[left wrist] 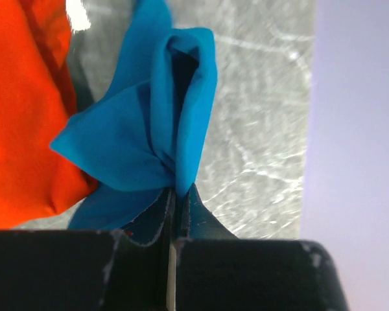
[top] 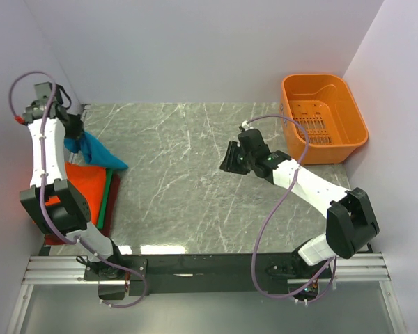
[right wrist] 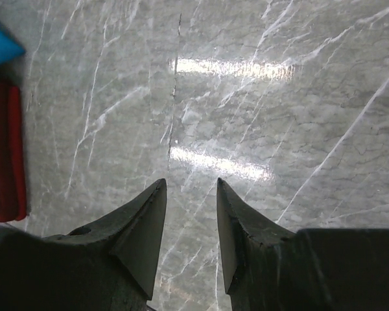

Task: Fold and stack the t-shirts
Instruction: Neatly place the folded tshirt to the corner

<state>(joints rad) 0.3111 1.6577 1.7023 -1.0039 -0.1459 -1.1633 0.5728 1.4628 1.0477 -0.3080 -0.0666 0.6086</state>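
L end effector (left wrist: 175, 194): jaws pressed tight together, pinching a bunched fold of the teal-blue t-shirt (left wrist: 142, 136). From the tips the cloth spreads out crumpled, w/ a hollow fold at its far end. Shirt is unfolded and held up at the pinch, far-left on the tabletop (top: 195, 174), close to the side wall. Its loose end trails down to the surface, touching the far edge of the stack just beside it.

Stack sits near-left, partly hidden by the L arm. The orange t-shirt (top: 83, 184) is on top, the green t-shirt (top: 106, 198) shows only as a thin strip along the right side, and the dark red t-shirt (right wrist: 3, 149) is at the bottom.

R end effector (right wrist: 189, 184): jaws approx halfway apart, nothing btwn them. It hovers over bare marble mid-right and points toward the stack, well apart from the shirts.

Orange basket (top: 327, 152) stands in the far-right corner, behind the R arm.
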